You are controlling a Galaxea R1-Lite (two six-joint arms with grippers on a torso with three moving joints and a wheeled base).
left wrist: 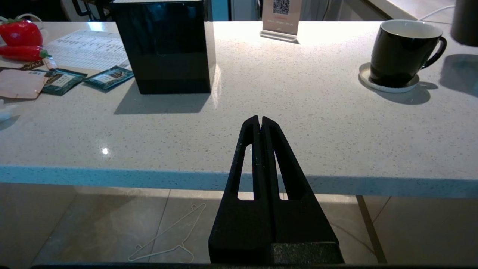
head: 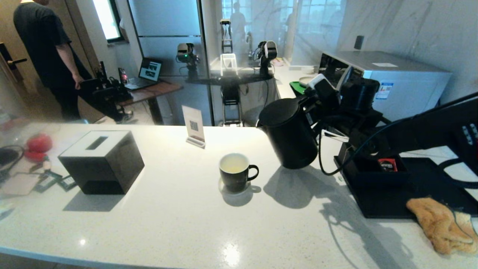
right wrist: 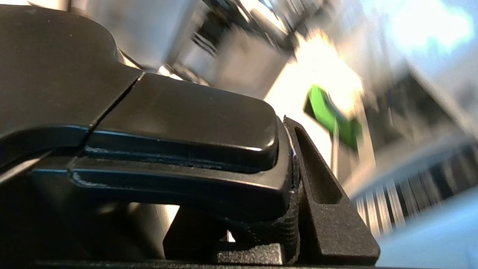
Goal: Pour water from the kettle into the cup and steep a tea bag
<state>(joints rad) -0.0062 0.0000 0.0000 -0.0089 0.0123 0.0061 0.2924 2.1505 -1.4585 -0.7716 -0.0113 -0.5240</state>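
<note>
The right gripper [head: 317, 98], clamped on the kettle [head: 289, 132] handle, holds it beside the cup [head: 235, 172]; steeping remains, left gripper [left wrist: 260, 121] closed and idle

No lettering reads clearly — only a QR code on the small stand-up sign [head: 194, 126].

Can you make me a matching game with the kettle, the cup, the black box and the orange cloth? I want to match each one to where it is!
Things:
1. kettle
2. cup
3. black box
4. orange cloth

Places:
A. standing on a small white coaster
B. lying on the black tray's front corner
C. held up by the right gripper
D. on the counter, left of the cup

Pairs: 1-C, 2-A, 3-D, 4-B
</note>
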